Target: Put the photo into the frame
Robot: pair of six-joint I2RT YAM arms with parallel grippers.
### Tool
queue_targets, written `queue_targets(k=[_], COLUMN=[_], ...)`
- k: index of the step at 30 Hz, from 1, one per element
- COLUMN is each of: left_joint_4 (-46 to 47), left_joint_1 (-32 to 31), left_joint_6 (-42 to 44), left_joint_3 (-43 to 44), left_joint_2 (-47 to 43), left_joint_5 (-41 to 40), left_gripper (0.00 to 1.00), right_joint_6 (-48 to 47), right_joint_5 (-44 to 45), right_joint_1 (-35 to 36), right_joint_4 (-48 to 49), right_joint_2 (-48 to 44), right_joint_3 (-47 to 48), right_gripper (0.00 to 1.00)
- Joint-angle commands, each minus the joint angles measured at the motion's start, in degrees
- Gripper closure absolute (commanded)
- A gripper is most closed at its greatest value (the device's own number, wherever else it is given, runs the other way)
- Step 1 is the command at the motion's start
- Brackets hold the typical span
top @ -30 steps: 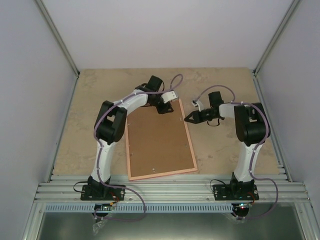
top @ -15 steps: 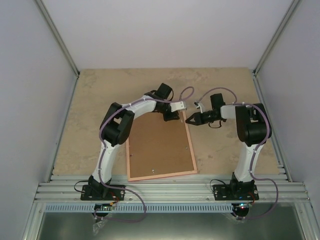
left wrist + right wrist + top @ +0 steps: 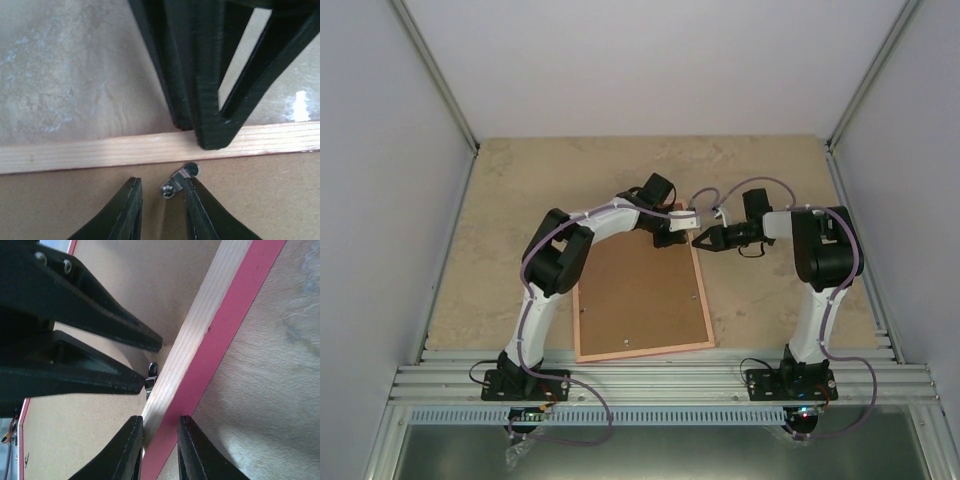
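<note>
The pink frame [image 3: 642,351] lies face down on the table with the brown backing board [image 3: 640,290] set in it. The photo is out of view. My left gripper [image 3: 678,232] is over the frame's far right corner. In the left wrist view it [image 3: 161,184] is slightly open, and its right finger touches a small metal turn clip [image 3: 175,184] next to the wooden rail [image 3: 100,150]. My right gripper [image 3: 700,240] comes in from the right. In the right wrist view it [image 3: 161,422] straddles the frame's rail [image 3: 210,330], pinching it.
The two grippers are very close together at that corner; the left gripper's fingers [image 3: 100,325] fill the upper left of the right wrist view. More clips dot the backing board's edges. Bare beige table [image 3: 520,200] surrounds the frame, with enclosure walls on three sides.
My left gripper has moved right along the frame's far edge to its right corner. My right gripper has stayed at the frame's right rail.
</note>
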Motion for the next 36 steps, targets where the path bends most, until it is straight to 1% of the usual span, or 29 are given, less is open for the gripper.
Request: queue_targets(k=[1,5,9,12,14,17,20,22,23,27,28,31,34,36], left_joint_4=[-3.0,-3.8,-2.4,0.3,2.8,6.2,8.4,8.5,7.7,0.2,-0.4,0.0,-1.7,-1.7], left_joint_1=[-1.7,-1.7,-1.7,-1.8,-1.9,-1.8,-1.8,-1.7,-1.7,-1.7,-1.8,-2.1,-3.0,-4.2], left_joint_6=[3.9,3.5,1.1,-1.3,-3.5,-6.6,-8.8,-9.5,-9.0,-7.6,-7.7,-7.0,-6.6,-6.0], left_joint_3=[-2.5,-0.8,-1.0,-2.9,-4.0,-4.9,-5.2,-5.0,-4.9,-1.8,-1.9,-5.3,-7.8,-11.4], left_joint_2=[1.0,3.2,3.6,2.9,2.7,2.8,2.9,2.5,1.9,-2.2,-3.8,-9.4,-12.7,-15.3], left_joint_5=[-1.4,-3.0,-3.9,-5.3,-7.7,-11.6,-13.8,-13.1,-11.4,-3.4,-2.0,-0.8,-0.1,0.2], left_gripper=[0.75,0.77,0.82,0.87,0.91,0.93,0.94,0.88,0.85,0.70,0.68,0.66,0.66,0.67], right_joint_6=[0.1,0.1,0.3,0.7,0.9,1.1,1.1,1.0,0.9,0.7,0.8,0.2,-2.0,-3.5], right_joint_5=[3.4,3.4,3.3,3.0,2.9,3.0,3.1,3.0,2.9,1.3,0.6,-0.7,-0.7,-1.0], right_joint_1=[-0.1,-0.1,-0.1,-0.1,-0.1,-0.1,-0.1,-0.1,-0.3,-2.1,-2.7,-4.1,-4.8,-4.8], right_joint_4=[-1.6,-1.5,-1.3,-1.0,-0.8,-0.4,-0.6,-1.0,-1.2,-1.7,-1.6,-2.1,-4.5,-6.8], right_joint_2=[2.1,2.4,2.4,2.6,2.5,2.2,2.1,1.9,1.7,-1.0,-2.1,-5.6,-8.7,-9.9], right_joint_3=[-1.8,-1.8,-2.1,-2.5,-2.7,-3.0,-2.6,-1.9,-1.5,-0.7,-1.1,-2.8,-4.9,-6.2], right_gripper=[0.78,0.79,0.80,0.80,0.81,0.81,0.81,0.81,0.80,0.76,0.75,0.72,0.70,0.70])
